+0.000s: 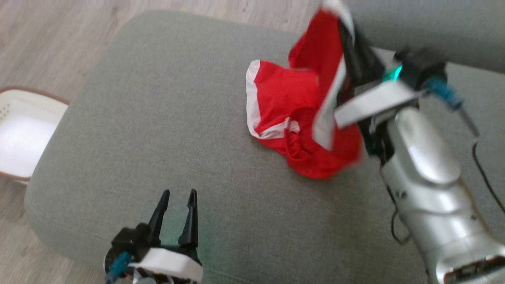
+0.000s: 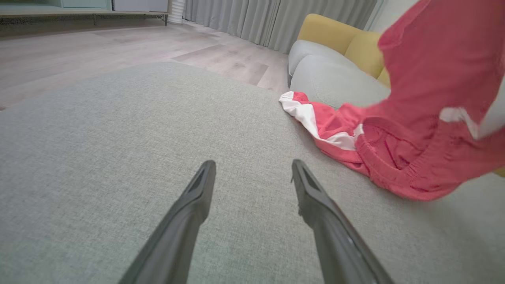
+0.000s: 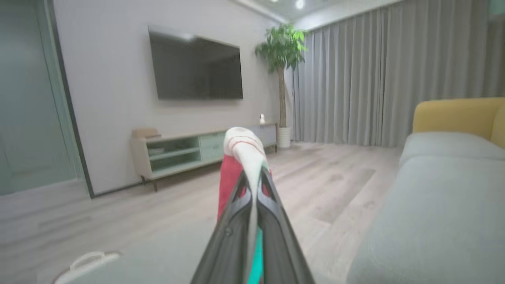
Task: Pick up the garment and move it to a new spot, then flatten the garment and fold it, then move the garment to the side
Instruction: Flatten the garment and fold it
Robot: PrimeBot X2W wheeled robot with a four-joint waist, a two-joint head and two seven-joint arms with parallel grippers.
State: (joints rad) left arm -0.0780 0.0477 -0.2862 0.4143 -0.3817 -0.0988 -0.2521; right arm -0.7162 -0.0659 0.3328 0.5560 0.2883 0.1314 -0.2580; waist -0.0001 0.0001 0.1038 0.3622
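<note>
The right hand (image 1: 345,30) pinches a white-trimmed edge of the red garment (image 1: 284,90) between fingers pressed together, raising that edge above the grey ottoman (image 1: 158,118). From the right wrist view we see the right hand (image 3: 253,178) with a fold of white and red cloth (image 3: 241,146) rising out past its tips. The rest of the garment hangs down from the grip, and its lower folds lie bunched on the far right part of the ottoman, close to the grey sofa (image 1: 434,23) behind it. In the left wrist view the lifted part of the garment (image 2: 430,75) is blurred, while its white-banded end lies flat on the fabric.

The left hand (image 1: 179,194) sits low at the near edge of the ottoman, well apart from the garment, with its fingers spread and nothing between them. We see the same spread left hand (image 2: 253,165) above bare grey weave (image 2: 118,138).

Around the ottoman runs a pale wood floor (image 1: 47,35), where a white basket (image 1: 19,134) with a brown rim stands on the left. The sofa (image 3: 426,205) has a yellow back. Across the room we see a dark television (image 3: 197,67) on a white wall, a low cabinet (image 3: 177,152) beneath it, a tall potted plant (image 3: 281,47) and long grey curtains (image 3: 375,79).
</note>
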